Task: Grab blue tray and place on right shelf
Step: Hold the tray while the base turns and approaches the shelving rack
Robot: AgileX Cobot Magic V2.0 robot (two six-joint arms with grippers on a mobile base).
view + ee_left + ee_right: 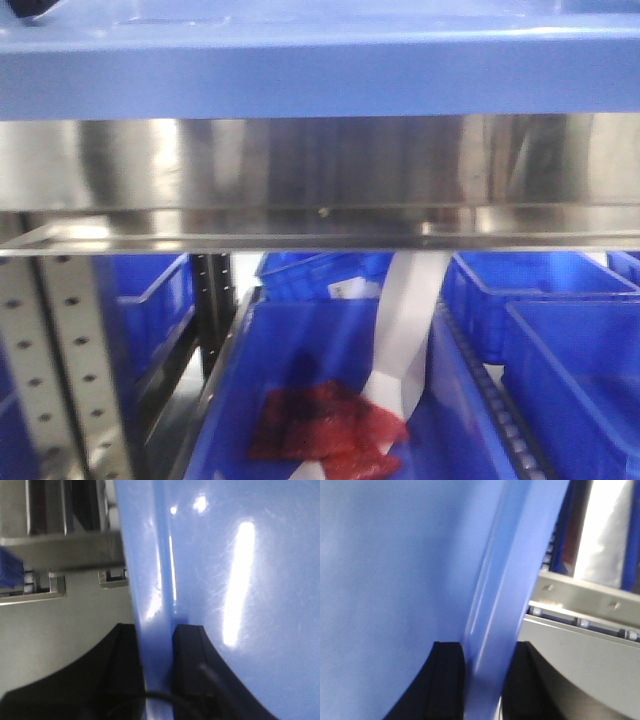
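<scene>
Periwinkle plastic takes up most of both wrist views. The blue tray (pixel 320 70) runs right across the top of the front camera, edge to edge, directly above the shiny steel front lip of the right shelf (pixel 320 165). From that angle I honestly can't tell if the tray is resting on the shelf or hanging just over it.

Under the shelf, and most clearly in the front view, there are deep, darker blue storage bins (pixel 570 350) lined up on a lower level. A perforated grey upright post (pixel 75 370) stands at the left.

The front camera shows only a black bit of the left gripper, so the wrist cams are what tell you about the grip. The left end effector (pixel 157 665) has its two black jaws narrow, one on each side of the tray's rim, pinching it. The right end effector (pixel 487 670) does the same on its side of the tray. The right wrist view also catches a metal rail (pixel 585 600) beside the tray, which is blurry.

For the smaller stuff, a white strip (pixel 405 330) hangs down into the middle bin. It ends at a crumpled red thing (pixel 325 425) lying on the bin floor.
</scene>
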